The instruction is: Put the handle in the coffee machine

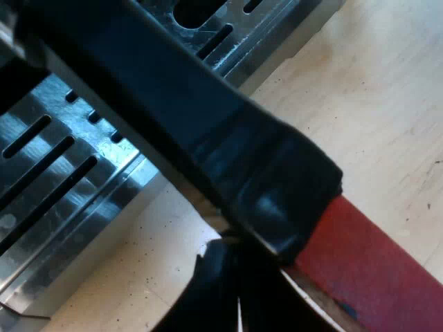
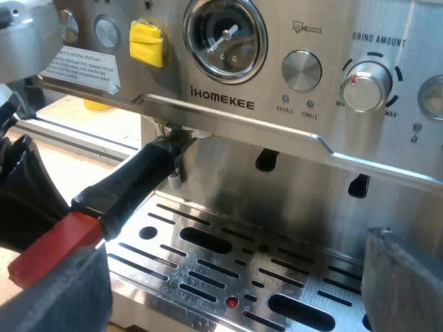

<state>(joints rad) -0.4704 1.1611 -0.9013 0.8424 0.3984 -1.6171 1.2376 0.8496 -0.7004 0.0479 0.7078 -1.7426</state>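
Red-ended handle [image 2: 131, 183] juts toward eight o'clock from the espresso machine [image 2: 221, 104], seated for twisting home; my right pincer [image 2: 232, 252] gapes empty, and my left pincer [image 1: 235, 263] I cannot tell.

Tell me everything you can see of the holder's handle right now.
The handle is a long dark bar, glossy like plastic, ending in a flat red tip. It slopes up from the red end to the underside of the espresso machine front, where its far end meets the brew mount, above the slotted metal drip tray. Whether it is locked cannot be told. The left gripper sits close by the red end.
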